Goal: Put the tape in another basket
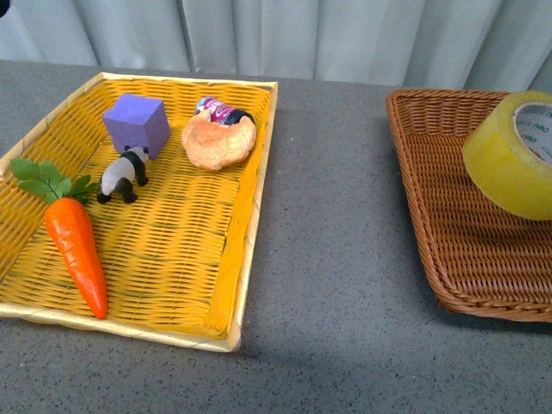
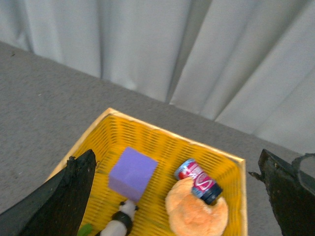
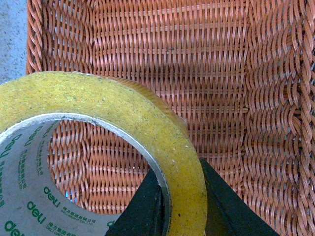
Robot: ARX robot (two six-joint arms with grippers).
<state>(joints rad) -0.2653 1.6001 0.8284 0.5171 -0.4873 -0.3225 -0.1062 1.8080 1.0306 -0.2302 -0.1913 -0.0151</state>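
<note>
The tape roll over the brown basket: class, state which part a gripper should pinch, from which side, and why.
Pinch the ring wall of the tape from its flat side, one finger through the open core, one on the outer yellow face. The wall is thin, while the roll probably outspans the jaws. The right gripper holds it so over the wicker basket.

The front camera looks down across the grey bench [image 1: 336, 259], taking in the bright yellow woven tray [image 1: 172, 250], which the left wrist camera sees from above; the right wrist camera sits close over the dark brown wicker basket [image 3: 197, 73].
</note>
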